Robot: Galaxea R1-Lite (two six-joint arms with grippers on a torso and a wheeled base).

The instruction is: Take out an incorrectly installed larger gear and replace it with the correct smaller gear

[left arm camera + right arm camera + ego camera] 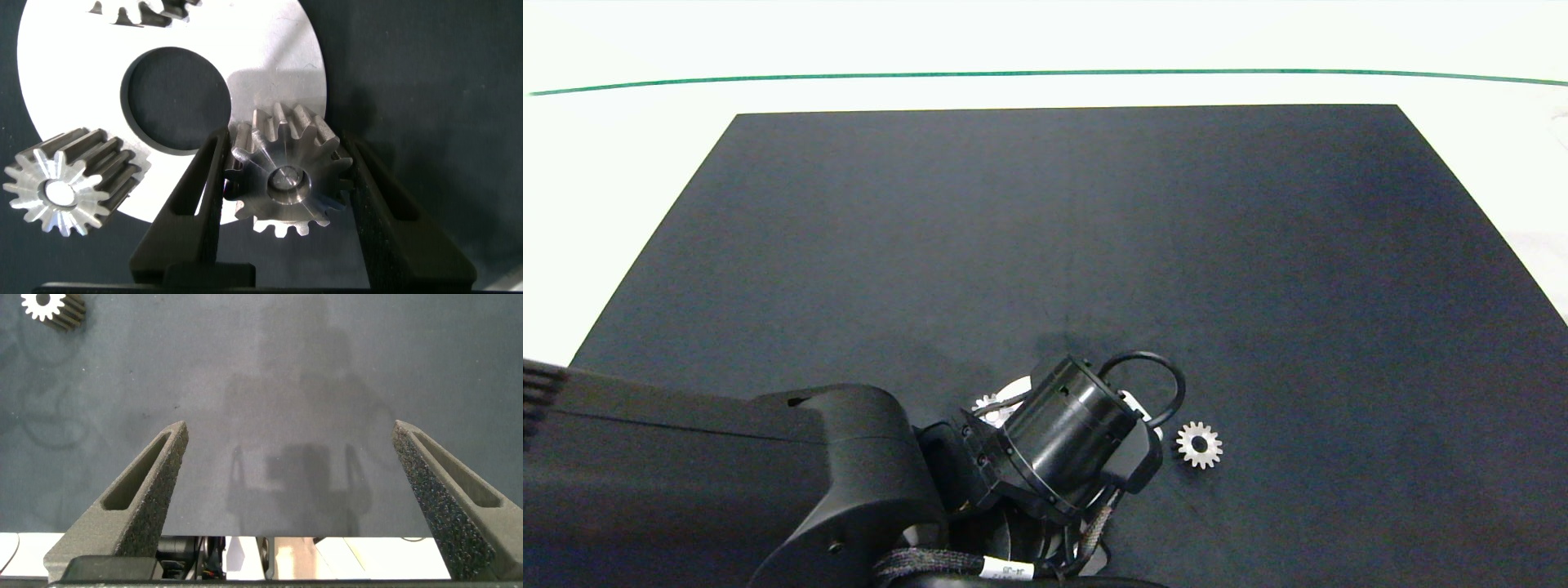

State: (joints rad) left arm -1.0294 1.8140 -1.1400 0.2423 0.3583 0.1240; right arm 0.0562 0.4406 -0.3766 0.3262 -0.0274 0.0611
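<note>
My left tool grips the larger gear on the white disc; a tilted lift risks jamming. The smaller gear lies nearby; my right tool idles wide.

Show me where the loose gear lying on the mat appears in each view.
Head view: the loose gear lies on the dark mat, just right of the left arm.
Left wrist view: not in it.
Right wrist view: the same gear, far ahead of the open right end effector.
Shared landmark: the dark mat.
</note>
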